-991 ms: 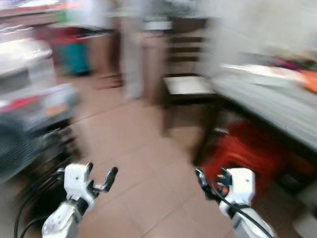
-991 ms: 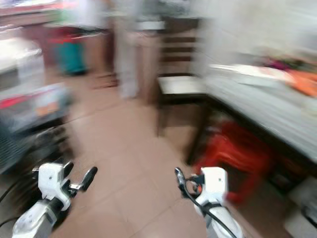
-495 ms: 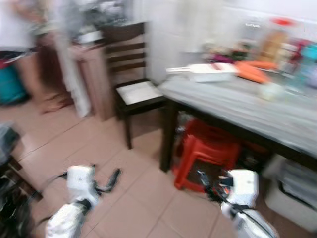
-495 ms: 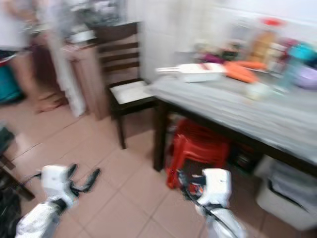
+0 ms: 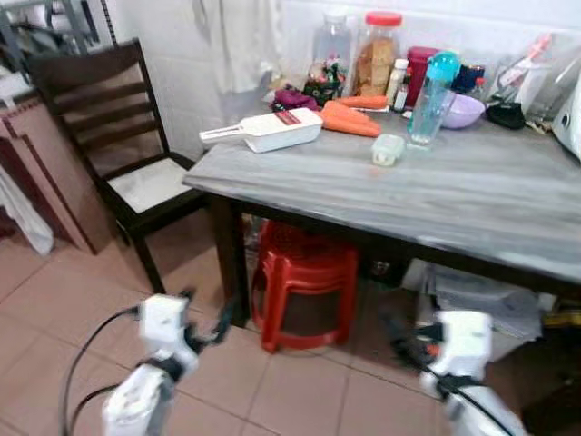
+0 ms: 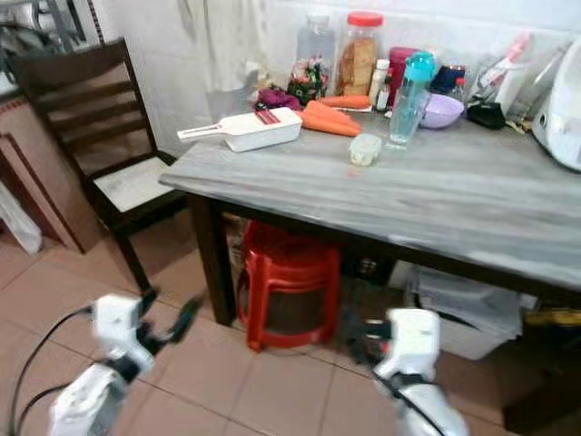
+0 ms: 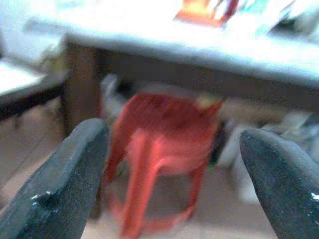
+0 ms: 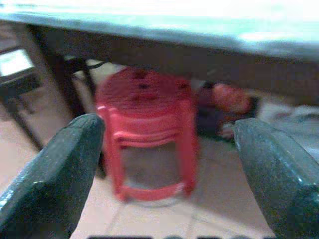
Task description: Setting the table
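A grey, wood-grained table with dark legs carries everything here, and the rest is placed from it. Near its left front corner lies a long white rectangular plastic tray with a flat handle and a red label on top; just beyond that, three smooth orange carrots lie together. Toward the middle of the top sits a small pale, rounded-square container, and behind it stands a tall clear bottle with a teal cap. Along the table's back edge, against the white tiled wall, stand a clear jar with a red lid, a clear glass jar and a rounded lilac bowl. Under the table sits a red moulded plastic stool with a perforated round seat, and beside it a pale storage box. To the table's left a dark wooden slat-back chair with a pale seat pad stands on the reddish-brown tiled floor. Both hands are held in front of the table, at about the height of its top: the left hand has its blunt, matte black fingers spread wide with nothing between them, and the right hand is likewise spread and holding nothing, each wrist view looking at the stool.
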You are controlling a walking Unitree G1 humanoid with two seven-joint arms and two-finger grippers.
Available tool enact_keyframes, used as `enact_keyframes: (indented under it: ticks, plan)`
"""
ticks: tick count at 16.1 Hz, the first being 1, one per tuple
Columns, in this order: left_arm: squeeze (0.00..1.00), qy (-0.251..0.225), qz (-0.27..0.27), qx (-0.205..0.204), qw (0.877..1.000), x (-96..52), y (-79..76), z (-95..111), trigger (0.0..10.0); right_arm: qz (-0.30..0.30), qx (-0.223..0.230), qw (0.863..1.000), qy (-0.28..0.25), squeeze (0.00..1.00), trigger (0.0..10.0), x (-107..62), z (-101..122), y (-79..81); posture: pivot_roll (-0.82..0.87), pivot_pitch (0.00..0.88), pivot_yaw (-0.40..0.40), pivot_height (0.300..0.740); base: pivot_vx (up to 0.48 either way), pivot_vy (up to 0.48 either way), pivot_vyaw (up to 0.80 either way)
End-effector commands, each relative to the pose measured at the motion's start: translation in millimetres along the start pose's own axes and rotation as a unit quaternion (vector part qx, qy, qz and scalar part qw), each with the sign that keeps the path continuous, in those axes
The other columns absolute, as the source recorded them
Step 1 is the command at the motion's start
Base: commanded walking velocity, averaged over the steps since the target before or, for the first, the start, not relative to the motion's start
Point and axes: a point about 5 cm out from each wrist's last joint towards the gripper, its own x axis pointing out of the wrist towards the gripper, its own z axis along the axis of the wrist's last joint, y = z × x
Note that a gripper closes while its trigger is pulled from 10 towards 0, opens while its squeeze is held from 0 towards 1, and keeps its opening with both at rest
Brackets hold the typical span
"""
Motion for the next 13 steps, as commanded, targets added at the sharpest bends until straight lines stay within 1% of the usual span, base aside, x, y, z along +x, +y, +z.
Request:
enact_keyframes:
  ticks: [1,2,3,4,5,7,8,10,11,13]
  plan:
    - [0.00,-0.020,0.022,0.016,0.999,-6.7,11.9,10,10.0,0.011,-0.003,0.999,-0.048,0.00,10.0,0.9,17,7.8,0.02,0.000,-0.023,0.740,0.000,0.000,0.00]
    - [0.00,-0.037,0.021,0.026,0.999,-5.0,7.9,22,10.0,0.002,-0.012,0.998,-0.065,0.02,10.0,-0.1,26,7.9,0.02,0.000,-0.023,0.740,0.000,0.000,0.00]
    - [0.00,-0.041,0.021,0.027,0.999,-4.5,5.9,26,10.0,-0.012,-0.017,0.997,-0.070,0.00,10.0,-0.2,29,7.0,0.02,0.000,-0.021,0.740,0.000,0.000,0.00]
    - [0.00,-0.047,0.025,0.040,0.998,-4.9,6.1,29,10.0,-0.018,-0.010,0.996,-0.087,0.00,10.0,-0.5,32,6.2,0.01,0.000,-0.019,0.740,0.000,0.000,0.00]
    - [0.00,-0.054,0.038,0.041,0.997,-6.0,5.9,31,10.0,-0.023,-0.007,0.995,-0.094,0.00,10.0,-1.6,35,5.1,0.01,0.000,-0.015,0.740,0.000,0.000,0.00]
    - [0.00,-0.044,0.048,0.053,0.997,-7.6,5.3,32,10.0,-0.031,-0.019,0.995,-0.096,0.00,10.0,-4.0,38,3.8,0.01,0.000,-0.016,0.740,0.000,0.000,0.00]
    - [0.00,-0.034,0.053,0.059,0.996,-7.5,4.7,32,10.0,-0.031,-0.018,0.995,-0.098,0.00,10.0,-6.3,39,3.7,0.01,0.000,-0.014,0.740,0.000,0.000,0.00]
    - [0.00,-0.016,0.067,0.068,0.995,-4.5,4.3,31,10.0,-0.038,-0.013,0.995,-0.096,0.00,10.0,-9.0,38,1.0,0.00,0.000,-0.013,0.740,0.000,0.000,0.00]
    - [0.00,-0.009,0.067,0.068,0.995,-2.8,2.9,30,10.0,-0.045,0.001,0.996,-0.081,0.00,10.0,-7.9,33,0.3,0.00,0.000,-0.013,0.740,0.000,0.000,0.00]
    - [0.00,-0.007,0.069,0.072,0.995,-2.6,2.5,30,10.0,-0.042,-0.003,0.996,-0.078,0.00,10.0,-7.2,32,0.9,0.00,0.000,-0.015,0.740,0.000,0.000,-0.80]
